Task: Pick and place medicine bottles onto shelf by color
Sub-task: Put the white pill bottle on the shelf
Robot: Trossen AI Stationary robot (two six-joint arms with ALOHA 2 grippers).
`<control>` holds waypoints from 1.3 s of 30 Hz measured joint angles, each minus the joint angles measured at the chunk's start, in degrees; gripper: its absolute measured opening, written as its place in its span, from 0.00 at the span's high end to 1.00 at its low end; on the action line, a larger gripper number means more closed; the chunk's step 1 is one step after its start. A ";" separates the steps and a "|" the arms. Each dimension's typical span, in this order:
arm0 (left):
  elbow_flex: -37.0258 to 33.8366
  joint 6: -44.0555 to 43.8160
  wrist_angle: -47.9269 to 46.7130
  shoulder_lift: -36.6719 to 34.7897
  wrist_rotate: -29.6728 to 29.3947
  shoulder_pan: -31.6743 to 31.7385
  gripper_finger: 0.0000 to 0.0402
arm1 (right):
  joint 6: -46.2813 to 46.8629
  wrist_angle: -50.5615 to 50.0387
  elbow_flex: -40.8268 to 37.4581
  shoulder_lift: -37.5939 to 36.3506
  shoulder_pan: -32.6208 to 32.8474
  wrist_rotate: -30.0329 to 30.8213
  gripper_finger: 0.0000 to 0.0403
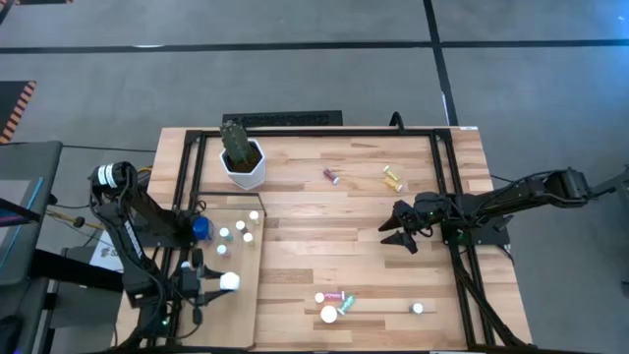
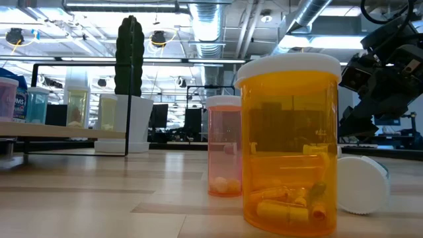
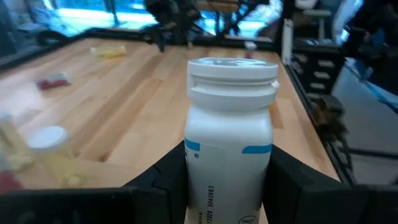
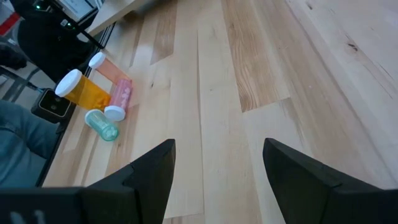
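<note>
Gripping a white bottle (image 3: 229, 134) upright, left claw (image 1: 211, 285) sits over the shelf's (image 1: 246, 315) middle; right claw (image 1: 398, 234) hangs wide open, empty, mid-tabletop (image 1: 324, 236).

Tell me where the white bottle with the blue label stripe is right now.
The white bottle is clamped in the left gripper, over the middle of the shelf at the table's left side in the high view.
</note>
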 joint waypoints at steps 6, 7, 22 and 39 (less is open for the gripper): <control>0.08 -7.17 -6.43 -0.04 0.33 -0.52 0.67 | 0.00 0.09 0.00 -0.01 0.00 0.00 0.34; -0.03 -7.09 -6.39 -0.04 0.71 -0.53 0.67 | 0.00 0.09 0.00 -0.01 0.00 0.00 0.34; -1.33 -9.09 -6.78 -0.01 7.54 6.16 0.67 | 0.00 0.07 0.02 -0.01 0.00 -0.02 0.34; -4.00 -9.89 1.85 0.00 12.35 10.04 0.67 | 0.00 0.09 0.02 -0.01 0.00 -0.02 0.34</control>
